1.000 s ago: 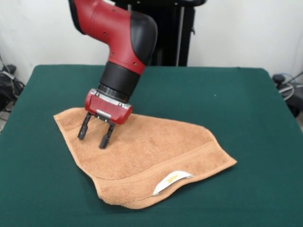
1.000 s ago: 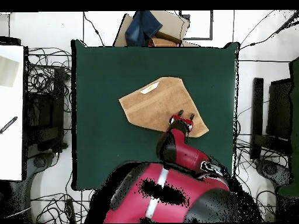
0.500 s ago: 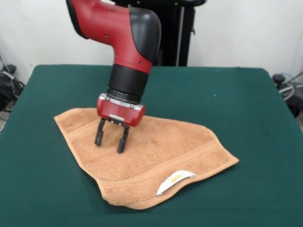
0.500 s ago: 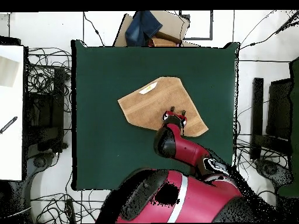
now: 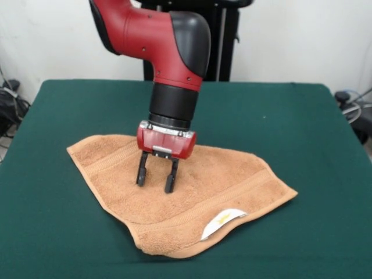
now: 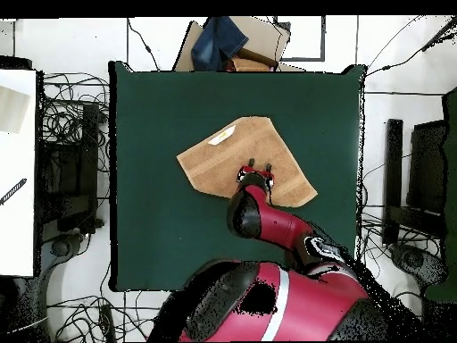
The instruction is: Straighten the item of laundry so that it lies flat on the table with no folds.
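Orange-tan towel, near edge folded

Robot lab, not a home. Industrial red and black arm on a black pedestal, parked at a green felt worktop set against plain white walls. From overhead: loose black cables tangled along both sides of the worktop, dark equipment racks on one side, a white panel on the other, a cardboard box with blue cloth just past the far edge. Fixed camera overhead plus one across the worktop, typical data-collection rig.
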Available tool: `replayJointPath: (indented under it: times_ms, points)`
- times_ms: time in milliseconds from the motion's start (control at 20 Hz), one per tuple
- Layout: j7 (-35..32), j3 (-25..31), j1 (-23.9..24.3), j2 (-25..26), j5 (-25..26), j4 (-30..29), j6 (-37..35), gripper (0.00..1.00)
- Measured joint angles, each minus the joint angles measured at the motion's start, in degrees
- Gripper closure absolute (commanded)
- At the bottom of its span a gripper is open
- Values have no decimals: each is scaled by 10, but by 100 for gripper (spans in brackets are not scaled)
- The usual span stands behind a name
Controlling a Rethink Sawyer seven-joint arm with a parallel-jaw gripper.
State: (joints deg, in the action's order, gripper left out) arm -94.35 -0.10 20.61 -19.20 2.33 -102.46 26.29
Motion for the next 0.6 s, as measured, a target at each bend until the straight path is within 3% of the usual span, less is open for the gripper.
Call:
replayJointPath:
  times_ms: [600]
  points:
    - [0,6,7,1,6,0,0,0]
